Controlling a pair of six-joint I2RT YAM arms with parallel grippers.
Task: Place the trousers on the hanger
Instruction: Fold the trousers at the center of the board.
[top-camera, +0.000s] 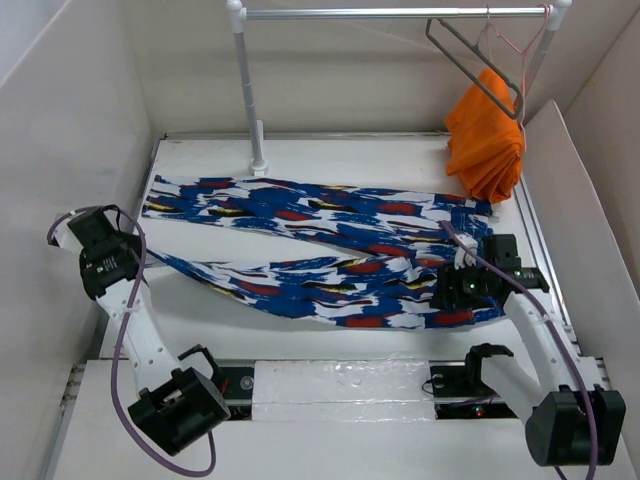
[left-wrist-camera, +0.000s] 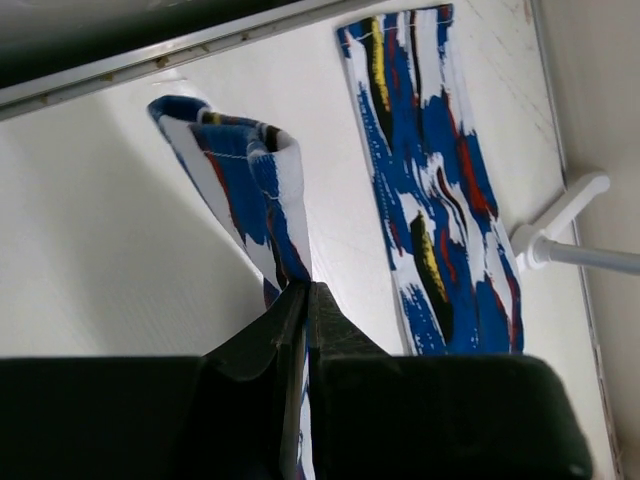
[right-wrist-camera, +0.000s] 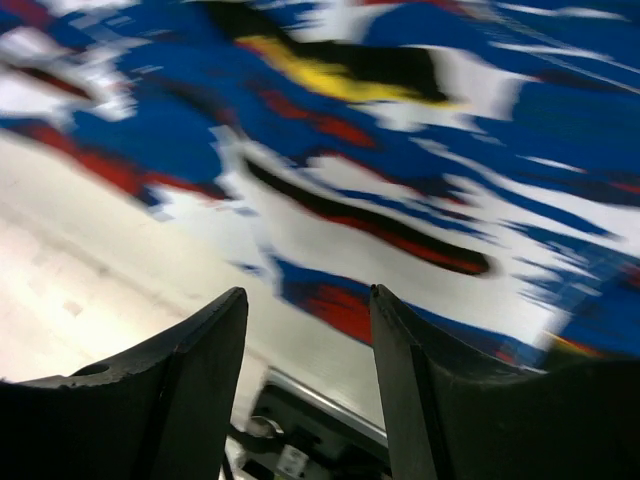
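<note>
The trousers (top-camera: 330, 250) lie spread across the white table, deep blue with white, red, black and yellow patches, legs pointing left. My left gripper (top-camera: 140, 255) is shut on the hem of the near leg (left-wrist-camera: 250, 170), which rises folded above the table; the far leg (left-wrist-camera: 430, 170) lies flat. My right gripper (right-wrist-camera: 308, 300) is open and empty, just above the trousers' near edge (right-wrist-camera: 340, 300) at the waist end (top-camera: 450, 290). The dark grey hanger (top-camera: 475, 65) hangs from the rail at the back right.
An orange garment (top-camera: 487, 135) hangs on a thin wire hanger (top-camera: 505, 40) beside the grey one. The rail (top-camera: 390, 13) stands on a white post (top-camera: 248, 90) with its foot (left-wrist-camera: 560, 225) on the table. White walls enclose the table.
</note>
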